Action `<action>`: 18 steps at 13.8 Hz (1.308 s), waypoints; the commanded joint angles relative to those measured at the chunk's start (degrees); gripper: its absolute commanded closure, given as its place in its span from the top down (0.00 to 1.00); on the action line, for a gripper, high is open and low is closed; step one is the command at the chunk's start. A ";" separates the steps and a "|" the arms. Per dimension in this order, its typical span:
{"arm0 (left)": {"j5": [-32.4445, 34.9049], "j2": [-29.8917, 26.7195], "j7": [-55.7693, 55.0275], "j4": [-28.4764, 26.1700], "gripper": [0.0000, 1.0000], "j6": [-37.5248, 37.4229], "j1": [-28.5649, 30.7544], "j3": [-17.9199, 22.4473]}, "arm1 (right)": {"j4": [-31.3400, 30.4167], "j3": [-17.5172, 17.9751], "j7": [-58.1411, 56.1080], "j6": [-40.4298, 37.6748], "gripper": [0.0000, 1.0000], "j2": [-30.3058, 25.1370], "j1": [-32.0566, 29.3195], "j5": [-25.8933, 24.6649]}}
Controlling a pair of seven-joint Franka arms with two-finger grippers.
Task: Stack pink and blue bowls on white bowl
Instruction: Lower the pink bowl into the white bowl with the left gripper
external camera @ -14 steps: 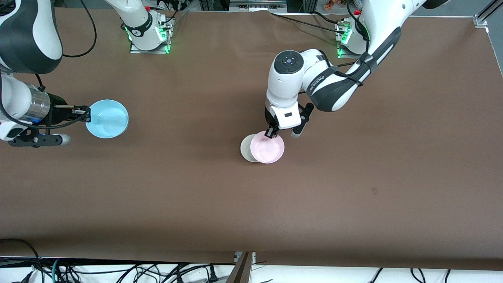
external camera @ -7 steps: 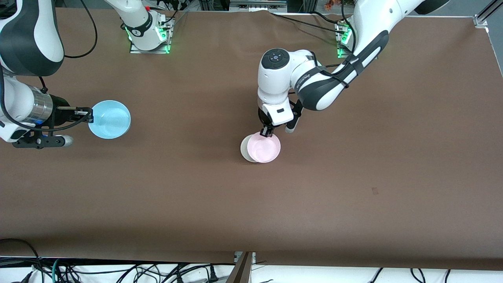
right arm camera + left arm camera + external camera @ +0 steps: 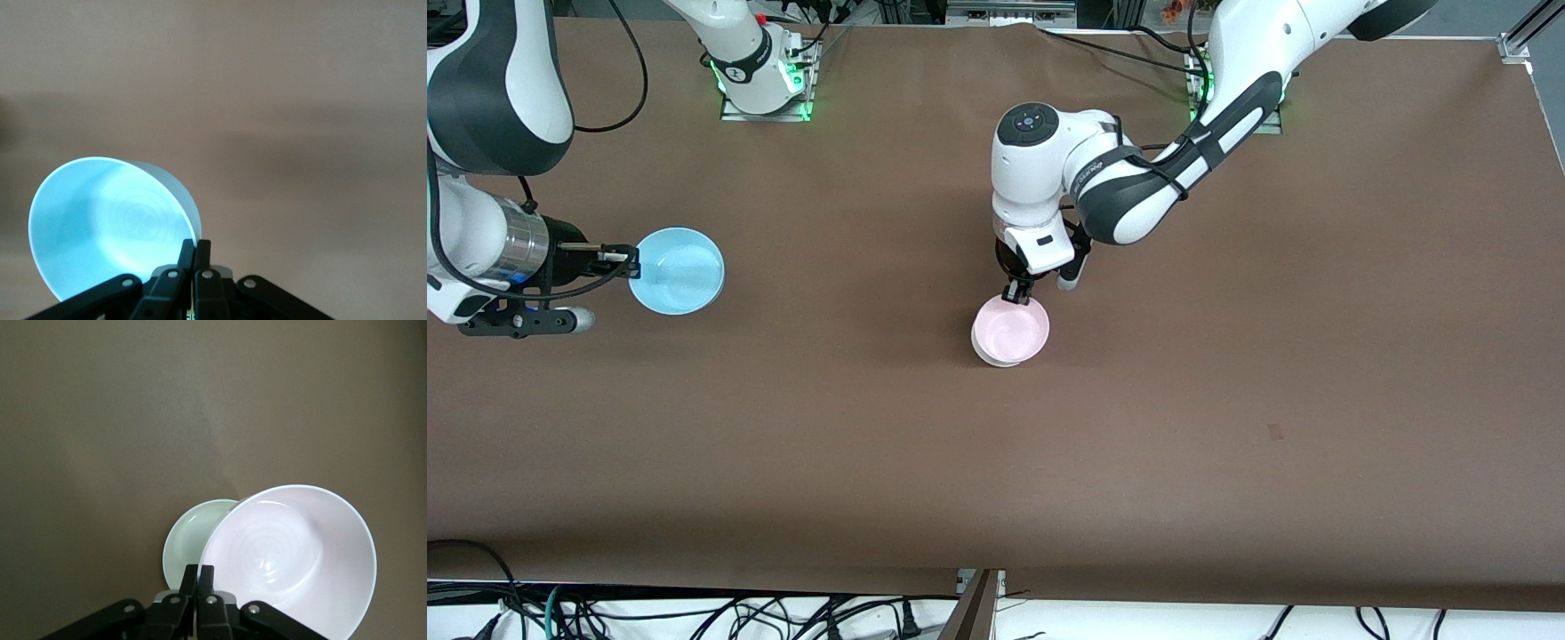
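Note:
My left gripper (image 3: 1016, 293) is shut on the rim of the pale pink bowl (image 3: 1011, 328) and holds it over the white bowl (image 3: 980, 345), which shows only as a thin crescent under it. In the left wrist view the pink bowl (image 3: 293, 553) overlaps the white bowl (image 3: 190, 540), and my left gripper (image 3: 198, 577) pinches the pink rim. My right gripper (image 3: 630, 258) is shut on the rim of the light blue bowl (image 3: 678, 269) at the right arm's end of the table. In the right wrist view the blue bowl (image 3: 107, 220) hangs from my right gripper (image 3: 194, 252).
The brown table surface (image 3: 1227, 373) spreads wide around the bowls. The arm bases (image 3: 765, 84) stand along the table's edge farthest from the front camera. Cables (image 3: 694, 613) lie below the table's near edge.
My left gripper has carried the pink bowl toward the right arm's end, so it now covers almost all of the white bowl. The right gripper with the blue bowl has shifted only slightly.

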 commanded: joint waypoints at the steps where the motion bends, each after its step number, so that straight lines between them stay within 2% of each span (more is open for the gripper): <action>1: 2.56 0.86 -4.63 1.51 0.00 -0.54 -1.39 -0.43 | 1.19 0.35 0.36 -0.71 0.00 0.46 -0.35 0.85; 6: 5.99 1.04 -8.23 1.16 0.00 -0.54 -2.27 -0.61 | 1.19 0.26 0.36 -0.71 0.00 1.25 -0.35 0.77; 11: 8.71 4.64 -10.08 1.07 0.00 -0.37 -2.27 -0.61 | 1.10 0.34 0.45 -0.80 0.00 1.35 -0.35 0.85; 18: 11.26 6.93 -14.47 0.81 0.00 -0.19 -2.89 -0.61 | 1.10 0.26 0.36 -0.89 0.00 1.43 -0.35 0.85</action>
